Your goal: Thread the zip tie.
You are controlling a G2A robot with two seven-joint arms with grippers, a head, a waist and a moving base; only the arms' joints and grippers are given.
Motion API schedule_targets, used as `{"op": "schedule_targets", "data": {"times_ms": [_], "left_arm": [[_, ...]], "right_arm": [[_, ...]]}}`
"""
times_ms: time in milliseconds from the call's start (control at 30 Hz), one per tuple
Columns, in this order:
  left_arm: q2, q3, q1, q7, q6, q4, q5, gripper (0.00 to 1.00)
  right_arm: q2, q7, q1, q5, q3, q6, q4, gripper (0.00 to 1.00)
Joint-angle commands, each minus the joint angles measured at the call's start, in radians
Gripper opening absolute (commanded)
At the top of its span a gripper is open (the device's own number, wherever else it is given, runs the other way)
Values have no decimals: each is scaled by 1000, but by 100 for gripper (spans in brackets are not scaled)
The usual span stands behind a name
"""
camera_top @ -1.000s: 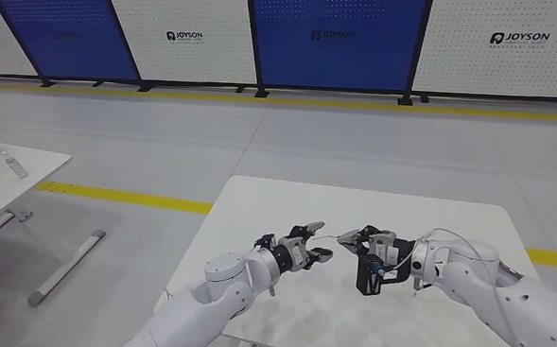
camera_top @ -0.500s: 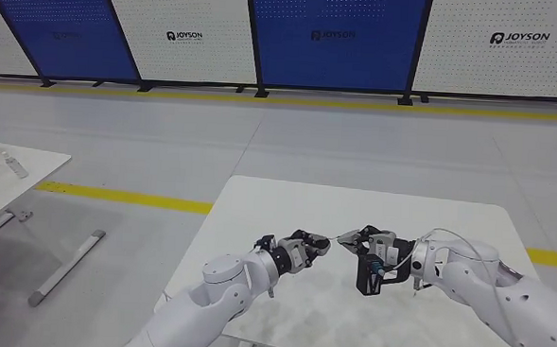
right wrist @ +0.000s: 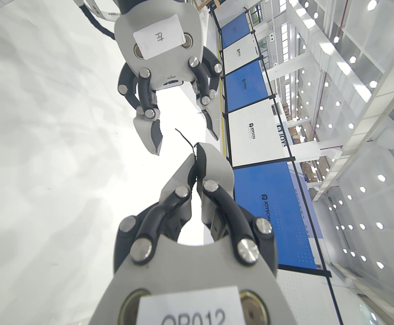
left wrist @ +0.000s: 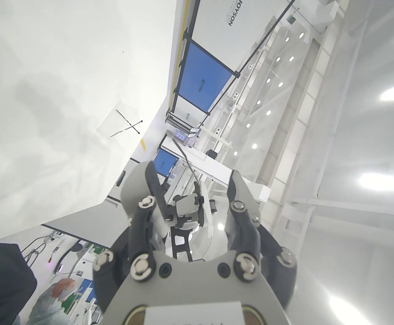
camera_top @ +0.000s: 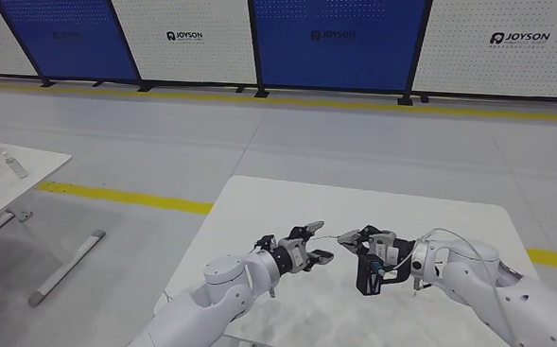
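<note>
My right gripper point(right wrist: 196, 151) is shut on a thin black zip tie point(right wrist: 184, 140), whose short curved tail sticks out past the fingertips. Facing it is my left gripper point(right wrist: 184, 137), open, with the tail pointing into the gap between its fingers and touching neither. In the top view both grippers hover tip to tip over the middle of the white table point(camera_top: 428, 214), the left gripper point(camera_top: 315, 244) open and the right gripper point(camera_top: 351, 238) shut. From the left wrist, my left gripper point(left wrist: 193, 173) stands open, and the zip tie point(left wrist: 184, 160) runs on to the right gripper point(left wrist: 186, 212) beyond.
Two more black zip ties point(left wrist: 127, 126) lie crossed on the table, away from both grippers. The tabletop around the arms is bare white, and its edges are well away from the grippers.
My left gripper's fingers were drawn together half a second ago and have spread open again. The right gripper has held still with the zip tie.
</note>
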Motion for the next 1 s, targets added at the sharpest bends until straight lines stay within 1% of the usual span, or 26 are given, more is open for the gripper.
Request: {"op": "schedule_targets", "data": {"times_ms": [0,67,133,233,267,300,833,900,933,967], "left_arm": [[-2,3,-1,-1,1,2,4,40],[-3,4,-3,-1,3,5,7,34],[-5,5,-4,-2,4,6,9,23],[-7,4,-4,-4,8,8,10,11],[-7,4,-5,-5,11,9,11,2],[-8,4,-4,-6,11,9,11,0],[-11,2,2,-21,11,14,24,0],[-11,1,2,-21,11,14,25,0],[-11,1,2,-20,11,14,26,0],[-11,0,2,-18,11,13,29,0]], "right_arm": [[0,0,0,0,0,0,0,0],[0,0,0,0,0,0,0,0],[0,0,0,0,0,0,0,0],[0,0,0,0,0,0,0,0],[0,0,0,0,0,0,0,0],[0,0,0,0,0,0,0,0],[0,0,0,0,0,0,0,0],[-1,12,-16,0,11,5,-8,0],[-1,13,-21,1,19,2,-10,15],[0,10,-26,1,27,0,-11,35]]}}
